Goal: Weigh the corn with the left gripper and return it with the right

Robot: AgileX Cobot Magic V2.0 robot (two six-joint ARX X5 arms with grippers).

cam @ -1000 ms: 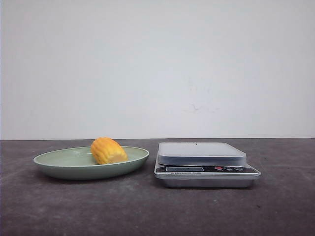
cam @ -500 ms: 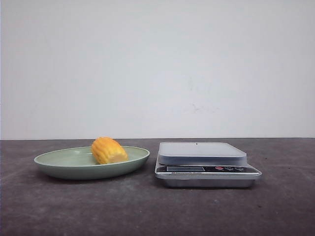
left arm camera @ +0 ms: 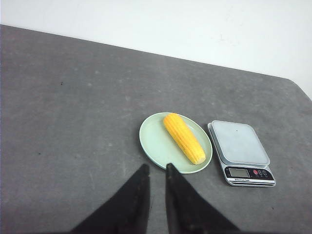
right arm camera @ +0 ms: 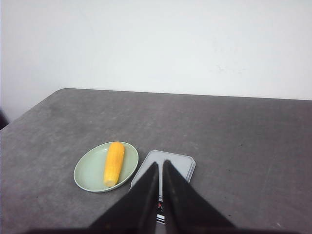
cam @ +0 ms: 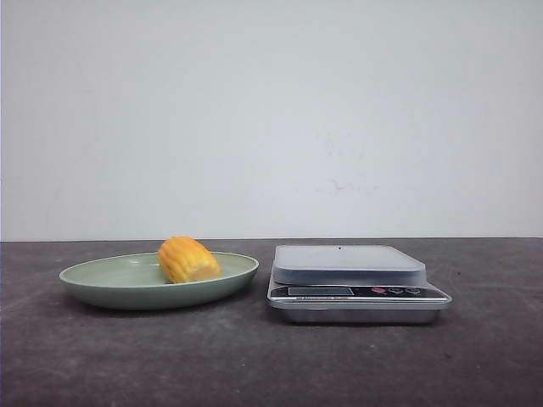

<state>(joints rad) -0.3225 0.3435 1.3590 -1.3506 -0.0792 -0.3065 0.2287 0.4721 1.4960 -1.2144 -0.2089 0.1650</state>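
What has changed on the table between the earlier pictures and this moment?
Nothing visibly changed. The corn lies in the green plate as before, the scale stands beside it with nothing on its platform, and no arm has entered the front view. Nothing was grasped or released.

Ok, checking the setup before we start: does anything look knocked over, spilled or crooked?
Nothing stands out. The corn lies inside the green plate, the scale sits flat beside it with a bare platform, and the table shows no spills.
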